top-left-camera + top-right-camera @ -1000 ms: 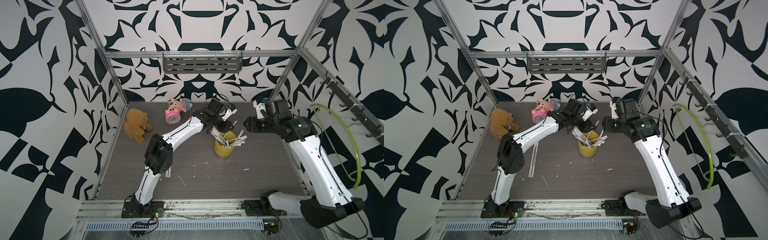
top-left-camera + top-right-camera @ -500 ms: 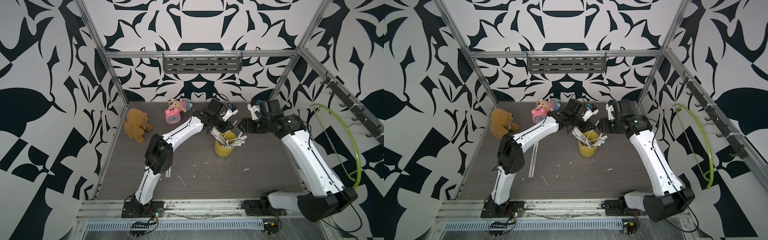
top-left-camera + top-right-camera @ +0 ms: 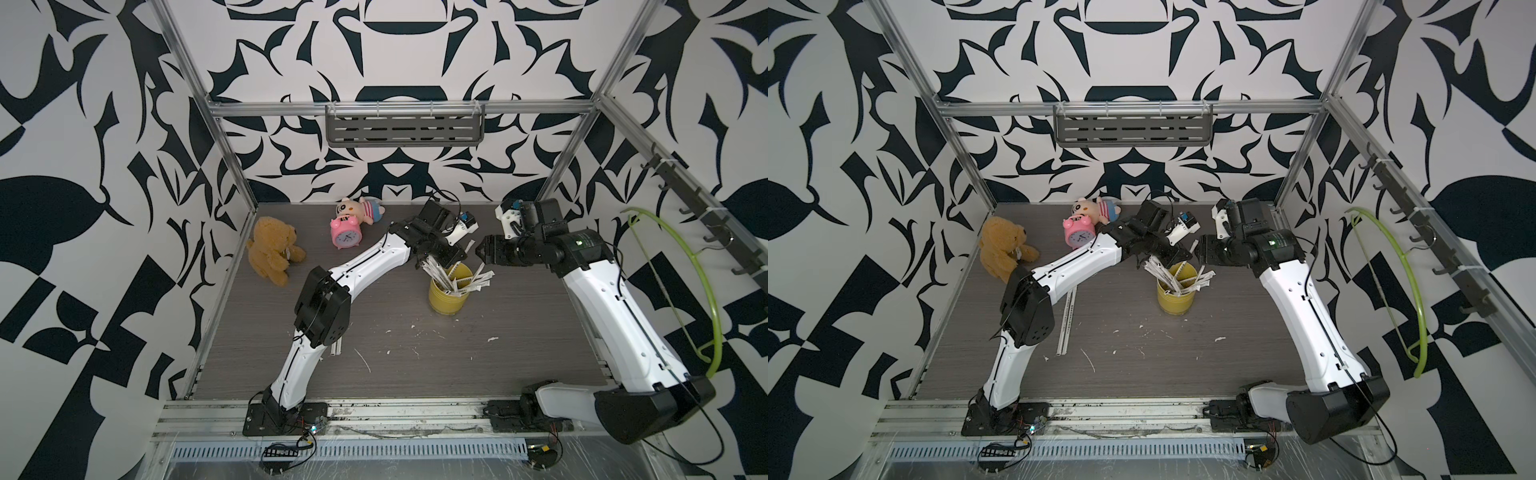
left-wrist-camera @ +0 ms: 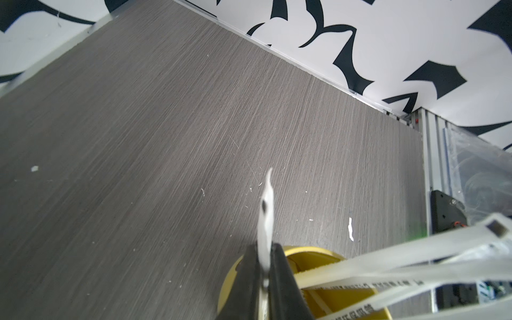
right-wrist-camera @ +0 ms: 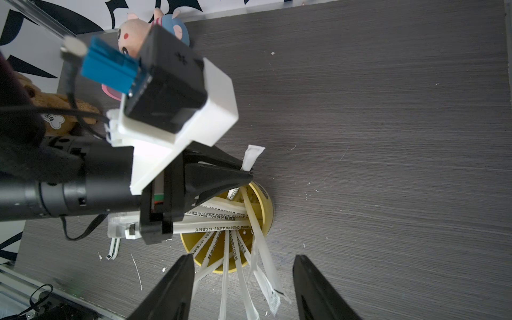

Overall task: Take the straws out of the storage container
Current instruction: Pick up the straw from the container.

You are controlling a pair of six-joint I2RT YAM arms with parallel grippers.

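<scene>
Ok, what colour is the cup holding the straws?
Yellow; the cup shows best in a top view.

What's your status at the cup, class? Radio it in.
Left gripper shut on one straw at cup rim. Right gripper open beside remaining straws. Grippers close together; collision risk.
</scene>
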